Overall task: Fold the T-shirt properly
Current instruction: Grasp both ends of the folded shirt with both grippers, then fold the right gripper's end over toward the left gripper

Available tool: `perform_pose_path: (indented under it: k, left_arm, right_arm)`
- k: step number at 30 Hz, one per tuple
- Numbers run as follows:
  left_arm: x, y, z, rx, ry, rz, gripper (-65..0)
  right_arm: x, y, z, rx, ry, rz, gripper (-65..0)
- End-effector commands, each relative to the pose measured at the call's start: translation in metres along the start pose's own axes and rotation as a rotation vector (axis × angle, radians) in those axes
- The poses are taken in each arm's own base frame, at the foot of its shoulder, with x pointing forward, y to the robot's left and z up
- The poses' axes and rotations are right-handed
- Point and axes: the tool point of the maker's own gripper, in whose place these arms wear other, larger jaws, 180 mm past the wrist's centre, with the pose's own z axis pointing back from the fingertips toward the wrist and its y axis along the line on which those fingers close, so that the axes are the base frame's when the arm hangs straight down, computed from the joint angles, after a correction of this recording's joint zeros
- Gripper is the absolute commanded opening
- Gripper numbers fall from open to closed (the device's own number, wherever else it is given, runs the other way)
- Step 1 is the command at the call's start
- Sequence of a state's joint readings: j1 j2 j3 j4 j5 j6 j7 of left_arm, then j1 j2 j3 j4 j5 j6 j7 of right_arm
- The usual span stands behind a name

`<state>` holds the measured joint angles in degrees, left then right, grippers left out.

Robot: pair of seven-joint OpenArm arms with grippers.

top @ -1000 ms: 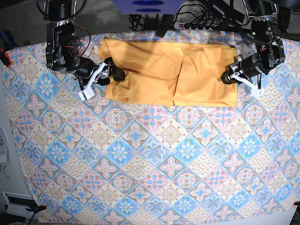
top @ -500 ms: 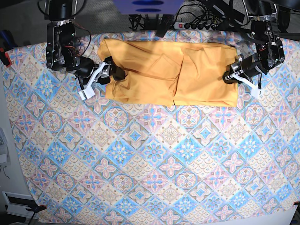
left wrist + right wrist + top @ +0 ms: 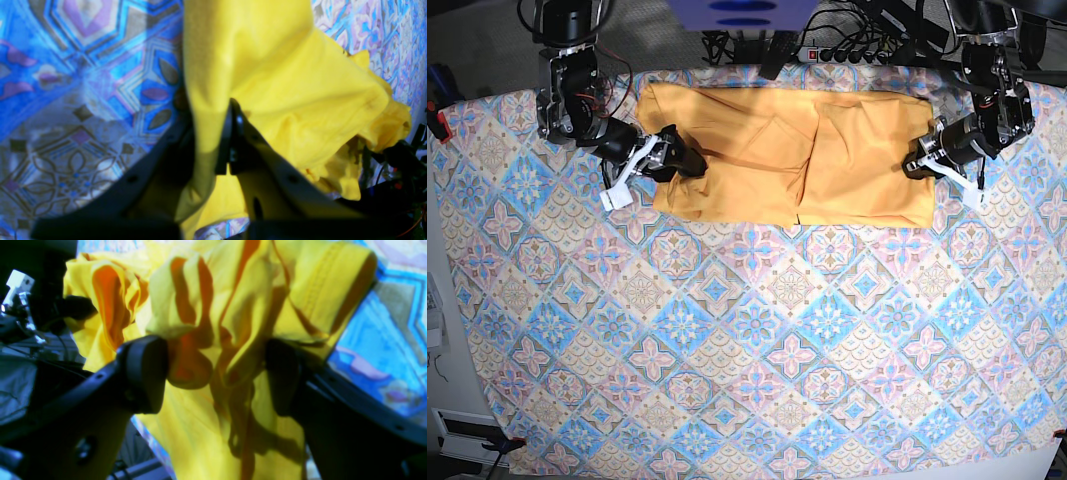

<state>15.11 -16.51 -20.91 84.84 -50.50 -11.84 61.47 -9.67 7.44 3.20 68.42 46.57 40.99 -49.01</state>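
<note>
Lying folded lengthwise on far part of tablecloth [image 3: 757,330]: T-shirt [image 3: 792,155], a long band, left to right. Left gripper [image 3: 230,146] clenched on fabric at right end. Right gripper [image 3: 213,373] at left end, jaws spread wide, bunched folds between pads, not pinched. Power strip [image 3: 847,52] and cables at near left corner

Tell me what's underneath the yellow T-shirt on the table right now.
The T-shirt lies on the patterned tablecloth, which shows all around it. Anything else beneath is covered. The left gripper is shut on one end; the open right gripper straddles bunched fabric at the other.
</note>
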Motion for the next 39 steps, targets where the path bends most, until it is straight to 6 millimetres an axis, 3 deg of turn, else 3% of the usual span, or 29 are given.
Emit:
perform_pose_path:
  k: [1,10,13,18,21,27,39]
  left_arm:
    - [0.011,-0.002,0.004,-0.009,-0.029,-0.015,-65.0]
    - [0.016,-0.005,0.003,-0.014,-0.037,-0.019,-65.0]
    - [0.016,-0.005,0.003,-0.014,-0.037,-0.019,-65.0]
    - [0.016,-0.005,0.003,-0.014,-0.037,-0.019,-65.0]
    - [0.016,-0.005,0.003,-0.014,-0.037,-0.019,-65.0]
    - [0.016,-0.005,0.003,-0.015,-0.038,-0.02,-65.0]
    - [0.001,-0.022,-0.009,-0.06,-0.03,0.027,-65.0]
  right_arm:
    - [-0.029,-0.008,-0.001,-0.041,0.117,-0.003,-20.1]
    - [-0.054,0.015,-0.02,0.022,0.203,0.015,-21.0]
    - [-0.05,0.016,-0.021,0.025,0.199,0.023,-30.8]
    - [-0.029,0.014,-0.024,0.022,0.168,0.047,-53.2]
    - [-0.029,0.013,-0.023,0.019,0.168,0.047,-57.5]
    - [0.008,0.01,-0.023,0.01,0.126,0.109,-64.8]
    - [0.094,0.027,-0.034,0.032,0.021,0.237,-64.8]
